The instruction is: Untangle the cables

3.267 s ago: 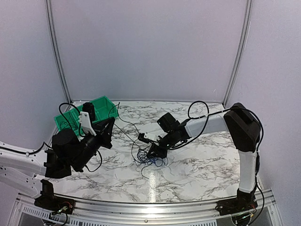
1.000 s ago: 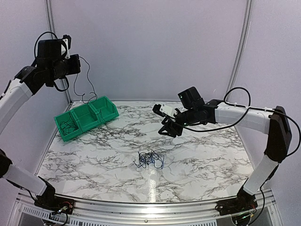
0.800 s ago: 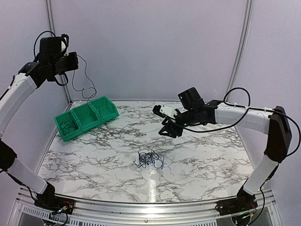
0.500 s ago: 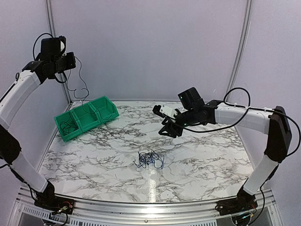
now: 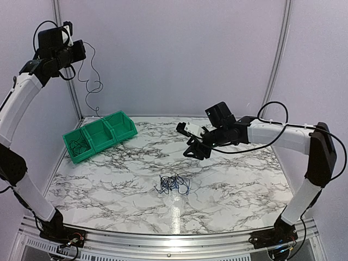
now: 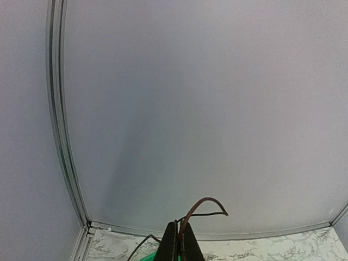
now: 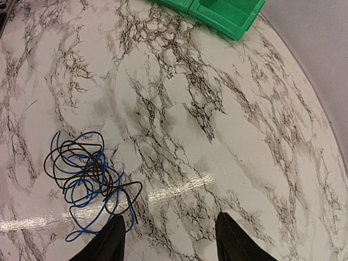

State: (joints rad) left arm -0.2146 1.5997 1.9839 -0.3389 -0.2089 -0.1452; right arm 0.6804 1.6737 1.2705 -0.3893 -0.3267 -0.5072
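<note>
Top external view: the left gripper (image 5: 78, 50) is raised high at the far left, above the green bin (image 5: 111, 140), and a single thin black strand (image 5: 98, 104) hangs from it, its lower end just over the bin. The left wrist view shows these jaws pressed together on that strand, which arches up out of them.

The right gripper (image 5: 193, 151) hovers over the middle of the marble table (image 5: 244, 185). In the right wrist view its jaws stand wide apart with nothing between them.

The remaining cables, black and blue, lie as a small knot (image 5: 174, 184) on the table, nearer the arm bases than the right gripper and well apart from both grippers. A dark strand (image 5: 78, 145) already lies in the leftmost compartment of the bin.

Step in hand, as judged: one strand is separated from the knot and is about to be put away in the bin.

The next move calls for lowering the left gripper until the dangling length coils inside one compartment, then opening the jaws. A limp wire swings, so its end may catch on the rim. The right gripper would then need to pinch a single loop of the knot, not several at once.
</note>
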